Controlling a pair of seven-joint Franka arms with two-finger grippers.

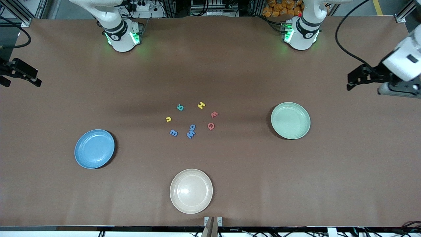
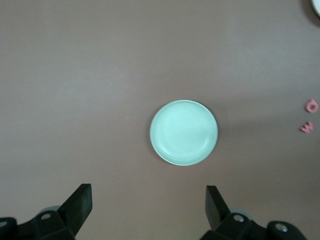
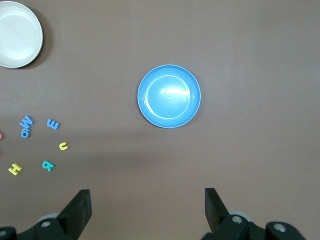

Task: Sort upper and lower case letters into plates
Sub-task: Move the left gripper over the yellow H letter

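The letters lie in a loose cluster at the middle of the brown table (image 1: 230, 72), none in a plate. The teal R (image 1: 180, 107) and yellow H (image 1: 201, 105) lie farthest from the front camera. Nearer come the yellow u (image 1: 168, 119) toward the right arm's end and the red w (image 1: 214, 114) and red Q (image 1: 210, 126) toward the left arm's end. Nearest lie the blue m (image 1: 173, 132) and a blue M (image 1: 190, 134) touching a light blue a (image 1: 192, 127).

The blue plate (image 1: 94, 148) sits toward the right arm's end, the pale green plate (image 1: 290, 120) toward the left arm's end, both well apart from the letters. A cream plate (image 1: 191, 191) lies nearest the front camera, below the cluster.

The left gripper (image 1: 353, 80) hangs over the table at the left arm's end. Its jaws stand wide apart with nothing between them. The right gripper (image 1: 29, 79) hangs over the right arm's end, likewise spread wide and holding nothing.

The left wrist view takes in the green plate and only the two red letters at its edge, with a sliver of the cream plate. The right wrist view shows the blue plate, the cream plate and most of the letters, but only a sliver of red at its edge and no green plate. Only the front view holds everything at once.
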